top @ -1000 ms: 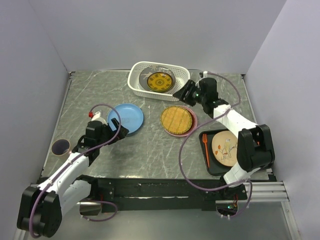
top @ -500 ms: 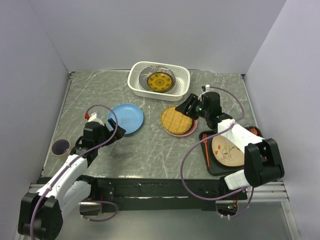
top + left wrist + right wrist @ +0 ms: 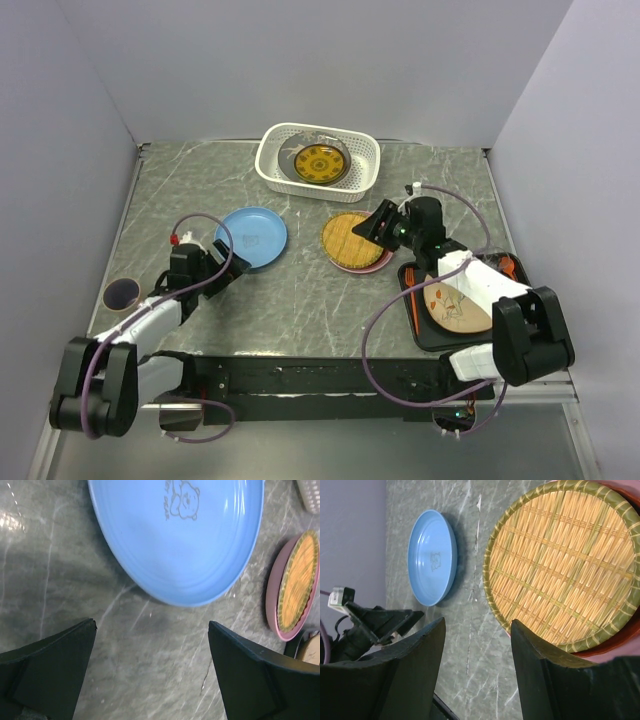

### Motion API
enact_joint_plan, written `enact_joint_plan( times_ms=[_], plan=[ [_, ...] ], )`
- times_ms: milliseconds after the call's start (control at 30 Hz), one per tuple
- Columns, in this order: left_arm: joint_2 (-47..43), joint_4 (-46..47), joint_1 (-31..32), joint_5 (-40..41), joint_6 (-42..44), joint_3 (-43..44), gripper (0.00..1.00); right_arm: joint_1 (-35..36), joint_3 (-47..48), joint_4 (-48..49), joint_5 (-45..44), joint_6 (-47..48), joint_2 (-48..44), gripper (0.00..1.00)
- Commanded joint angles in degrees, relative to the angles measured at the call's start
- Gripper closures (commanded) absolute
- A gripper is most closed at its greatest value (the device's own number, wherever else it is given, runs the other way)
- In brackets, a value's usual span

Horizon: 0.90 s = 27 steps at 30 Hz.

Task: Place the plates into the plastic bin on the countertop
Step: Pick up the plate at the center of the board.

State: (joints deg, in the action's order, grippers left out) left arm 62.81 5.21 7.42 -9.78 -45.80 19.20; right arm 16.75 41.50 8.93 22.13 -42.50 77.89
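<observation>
Plates are only partly put away, as far as I can judge from here. The bin (image 3: pixel 270 165) stands at the far side of the countertop (image 3: pixel 300 300), and a yellow patterned plate (image 3: pixel 320 163) lies flat in it. There may be another under it, but I cannot tell.

Five plates are out on the countertop or the tray. The blue plate (image 3: pixel 175 535) lies flat left of centre, well apart from the bin. The straw plate (image 3: pixel 562 565) sits on a red-brown plate on the pink plate (image 3: pixel 365 267) near the middle, just in front of the bin. A cream plate (image 3: pixel 455 303) rests on the black tray (image 3: pixel 415 325) at the right, with an orange fork (image 3: pixel 409 283) beside it.

Neither arm holds anything. The left gripper (image 3: pixel 152 625) hangs low at the near edge of the blue plate with its jaws as wide as they go, and only bare countertop shows between them. The right gripper (image 3: pixel 477 622) is at the straw plate's right side, jaws about half apart and empty. From its wrist camera the straw plate's rim is just beside one finger, but I cannot tell whether they touch.

I would call the job under halfway. Both arms look lined up on their next plates, blue for the left and straw for the right. Every lift, carry and drop for those five is not yet done.
</observation>
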Motion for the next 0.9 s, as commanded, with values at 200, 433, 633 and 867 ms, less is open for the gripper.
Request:
enact_joint_plan(
  times_ms=[200,433,633,867],
  plan=[
    [13.4,11.7,-2.1,-3.1,-2.9,2.7,0.07,0.4,-0.3,-0.5,-0.4,2.3,-3.5,0.37],
    [19.9,16.0,-3.1,-5.0,-3.1,2.9,0.22,0.3,0.4,-0.4,-0.2,2.2,-2.7,0.37],
    [23.1,19.1,-4.2,-6.1,-3.2,2.1,0.73,0.3,0.1,0.0,-0.5,2.1,-2.1,0.37],
    [25.2,20.5,-4.4,-7.6,-3.2,2.3,0.99,0.3,-0.5,-0.7,-1.3,2.2,-3.4,0.36]
  ],
)
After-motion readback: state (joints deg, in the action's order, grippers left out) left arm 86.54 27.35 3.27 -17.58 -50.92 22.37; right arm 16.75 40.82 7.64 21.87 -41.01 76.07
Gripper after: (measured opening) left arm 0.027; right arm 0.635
